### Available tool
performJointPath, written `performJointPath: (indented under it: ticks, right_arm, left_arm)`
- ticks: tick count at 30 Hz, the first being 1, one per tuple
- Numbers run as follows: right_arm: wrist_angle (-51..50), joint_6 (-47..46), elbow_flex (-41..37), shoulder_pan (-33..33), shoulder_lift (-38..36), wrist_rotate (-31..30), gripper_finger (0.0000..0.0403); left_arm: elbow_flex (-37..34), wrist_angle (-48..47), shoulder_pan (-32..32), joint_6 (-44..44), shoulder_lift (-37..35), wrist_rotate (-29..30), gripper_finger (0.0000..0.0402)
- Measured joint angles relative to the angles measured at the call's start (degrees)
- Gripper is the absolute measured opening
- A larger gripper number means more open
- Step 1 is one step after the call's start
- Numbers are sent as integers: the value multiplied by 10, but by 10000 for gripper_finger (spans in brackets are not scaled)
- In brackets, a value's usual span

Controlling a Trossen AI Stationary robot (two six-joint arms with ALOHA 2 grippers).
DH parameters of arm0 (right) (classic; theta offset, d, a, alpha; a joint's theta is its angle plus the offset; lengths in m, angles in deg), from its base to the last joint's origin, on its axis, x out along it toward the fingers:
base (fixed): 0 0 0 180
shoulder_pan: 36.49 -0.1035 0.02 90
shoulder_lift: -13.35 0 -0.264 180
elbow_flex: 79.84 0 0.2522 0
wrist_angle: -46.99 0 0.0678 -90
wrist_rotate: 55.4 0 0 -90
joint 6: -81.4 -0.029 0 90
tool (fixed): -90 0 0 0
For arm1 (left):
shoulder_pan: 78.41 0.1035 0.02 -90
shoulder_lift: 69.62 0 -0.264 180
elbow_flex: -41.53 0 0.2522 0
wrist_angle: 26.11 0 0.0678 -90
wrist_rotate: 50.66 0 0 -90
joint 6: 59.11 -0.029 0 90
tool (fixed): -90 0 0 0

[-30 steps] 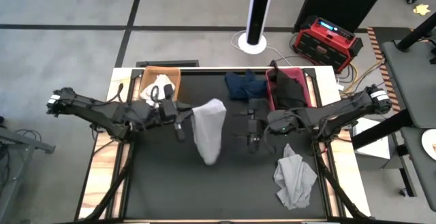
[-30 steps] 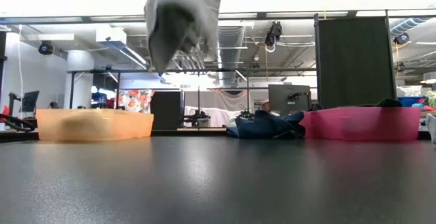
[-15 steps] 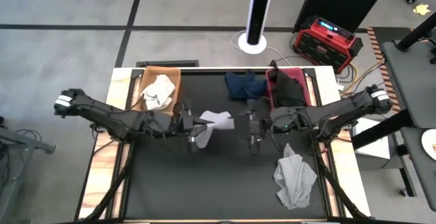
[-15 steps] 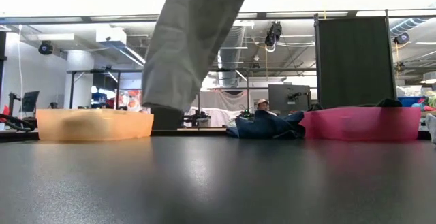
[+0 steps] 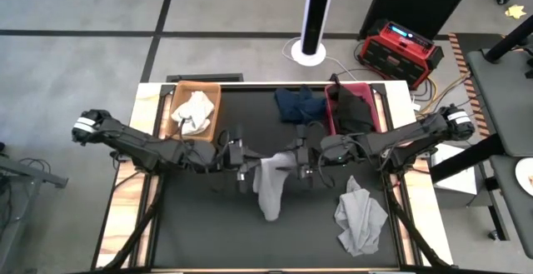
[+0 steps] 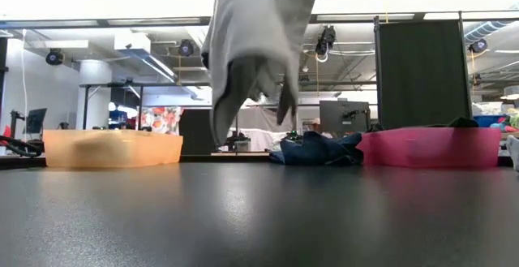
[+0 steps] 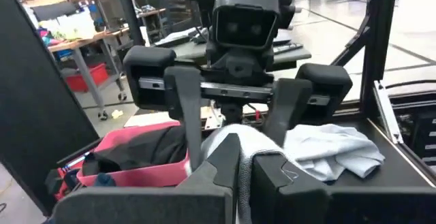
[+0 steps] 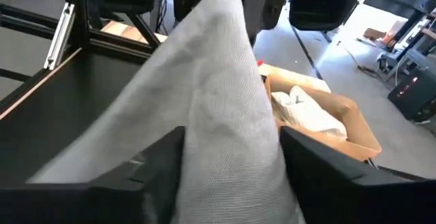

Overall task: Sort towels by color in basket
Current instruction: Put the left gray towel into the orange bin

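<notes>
Towel (image 5: 269, 186) hangs clamped in left pincer (image 5: 247, 170), between right pincer's (image 5: 295, 163) fingers.

Left claw (image 7: 238, 173) shut on grey towel (image 7: 235, 139) — right claw (image 7: 235, 125) opposite.

Dark jointed arms, boxy pincers (white bands at the arms' outer ends).

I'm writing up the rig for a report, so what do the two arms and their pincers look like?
Both arms are dark, slender and jointed, each with a white band at its outer end. The left pincer and right pincer have black, flat-sided fingers on boxy black blocks, with a grey camera housing above.
</notes>
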Motion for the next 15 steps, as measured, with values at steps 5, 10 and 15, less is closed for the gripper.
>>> performJointPath:
  ticks: [5,10,15]
  right_arm:
    - [-9,-5,0,0,0,0,88]
    - [-10,1,0,0,0,0,17]
    - [-15,0,4,0,-1,0,10]
  left_arm:
    - [0,-5,0,21,-6,23,7]
    - [0,-40,0,45,-11,25,64]
    - [0,-75,0,49,-18,42,156]
